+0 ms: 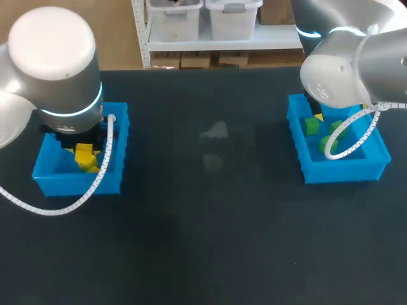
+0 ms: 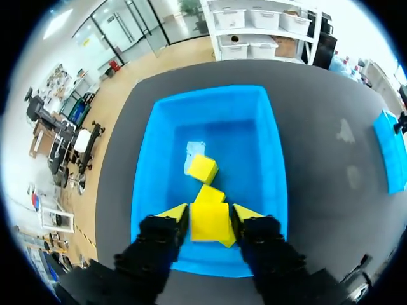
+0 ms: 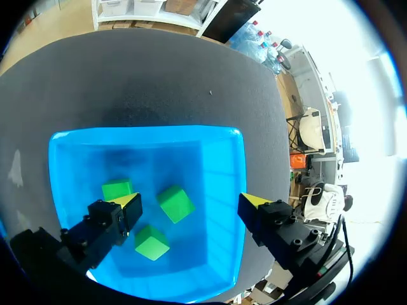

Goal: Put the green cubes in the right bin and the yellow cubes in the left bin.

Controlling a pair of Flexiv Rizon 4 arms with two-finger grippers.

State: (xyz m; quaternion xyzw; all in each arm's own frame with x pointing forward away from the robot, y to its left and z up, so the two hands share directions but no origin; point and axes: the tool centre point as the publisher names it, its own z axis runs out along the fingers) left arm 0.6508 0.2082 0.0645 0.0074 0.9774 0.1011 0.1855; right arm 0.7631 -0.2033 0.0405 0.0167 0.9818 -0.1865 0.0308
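My left gripper [image 2: 210, 216] hangs over the near end of the left blue bin [image 2: 210, 95], its fingers against both sides of a yellow cube [image 2: 208, 223]. Below it lie three more yellow cubes [image 2: 202, 168]; the head view shows them as a yellow cluster [image 1: 86, 157] in that bin [image 1: 76, 184]. My right gripper [image 3: 191, 204] stands open above the right blue bin [image 3: 222, 184] with nothing between its fingers. Three green cubes [image 3: 176, 203] lie on that bin's floor. In the head view the bin [image 1: 346, 170] shows green cubes [image 1: 310, 126] under my right arm.
The two bins sit at the table's left and right sides, with dark tabletop [image 1: 210, 210] between them. My arms' heavy wrists and white cables [image 1: 105, 165] hang over both bins and hide part of their contents.
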